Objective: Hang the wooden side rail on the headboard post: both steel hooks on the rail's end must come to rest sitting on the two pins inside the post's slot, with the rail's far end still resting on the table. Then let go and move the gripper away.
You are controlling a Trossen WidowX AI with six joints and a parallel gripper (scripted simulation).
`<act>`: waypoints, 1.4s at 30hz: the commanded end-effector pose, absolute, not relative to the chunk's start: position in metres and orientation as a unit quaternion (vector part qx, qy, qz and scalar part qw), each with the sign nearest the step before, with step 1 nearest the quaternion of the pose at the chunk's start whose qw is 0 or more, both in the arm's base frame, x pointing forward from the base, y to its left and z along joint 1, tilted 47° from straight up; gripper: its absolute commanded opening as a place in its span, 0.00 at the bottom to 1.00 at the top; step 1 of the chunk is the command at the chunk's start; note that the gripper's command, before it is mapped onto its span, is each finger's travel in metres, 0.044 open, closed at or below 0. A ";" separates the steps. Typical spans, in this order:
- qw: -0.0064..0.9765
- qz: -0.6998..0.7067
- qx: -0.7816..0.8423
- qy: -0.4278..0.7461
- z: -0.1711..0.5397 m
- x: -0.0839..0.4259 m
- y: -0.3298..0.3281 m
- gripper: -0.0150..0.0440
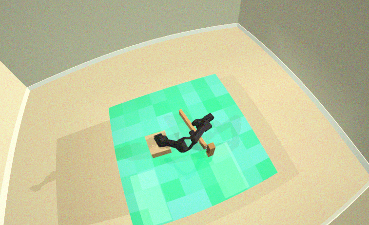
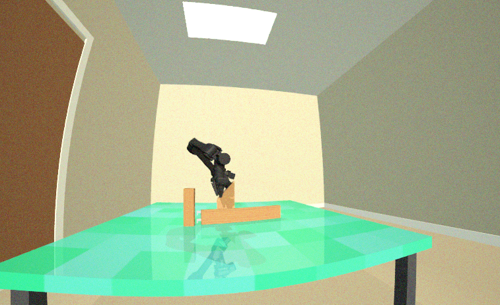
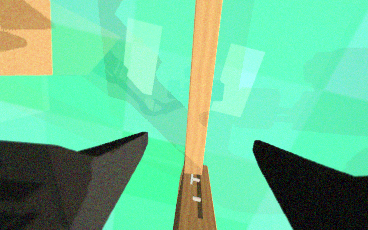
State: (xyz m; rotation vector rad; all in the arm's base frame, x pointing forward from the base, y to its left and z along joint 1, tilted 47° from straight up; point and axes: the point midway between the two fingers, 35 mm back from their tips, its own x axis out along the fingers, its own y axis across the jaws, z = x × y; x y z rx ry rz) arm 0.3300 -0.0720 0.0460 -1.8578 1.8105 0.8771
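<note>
The wooden side rail [image 1: 184, 118] [image 2: 240, 214] [image 3: 206, 75] lies along the table on its narrow edge, one end close to the post. The upright headboard post [image 1: 210, 150] [image 2: 189, 206] [image 3: 187, 212] stands at that end; its dark slot [image 3: 200, 206] faces the rail. Two light steel hooks stick out of the rail's end in the wrist view, with a narrow gap to the post. The wrist view shows steel parts at the joint, but hook seating cannot be told. My gripper [image 2: 218, 194] [image 3: 199, 140] is open and empty above the rail, fingertips on either side of it in the wrist view.
The arm's wooden base block [image 1: 161, 153] [image 2: 226, 199] [image 3: 15, 60] stands to one side of the rail. The green patchwork table [image 1: 177, 190] [image 2: 304, 265] [image 3: 310, 150] carries everything. Shadows and reflections of the arm cross its top.
</note>
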 end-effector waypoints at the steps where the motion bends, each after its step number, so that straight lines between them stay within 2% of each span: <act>1: 0.207 0.313 -0.661 0.650 0.034 0.330 -0.083 1.00; 42: 0.207 0.312 -0.661 0.651 -0.019 0.328 -0.139 1.00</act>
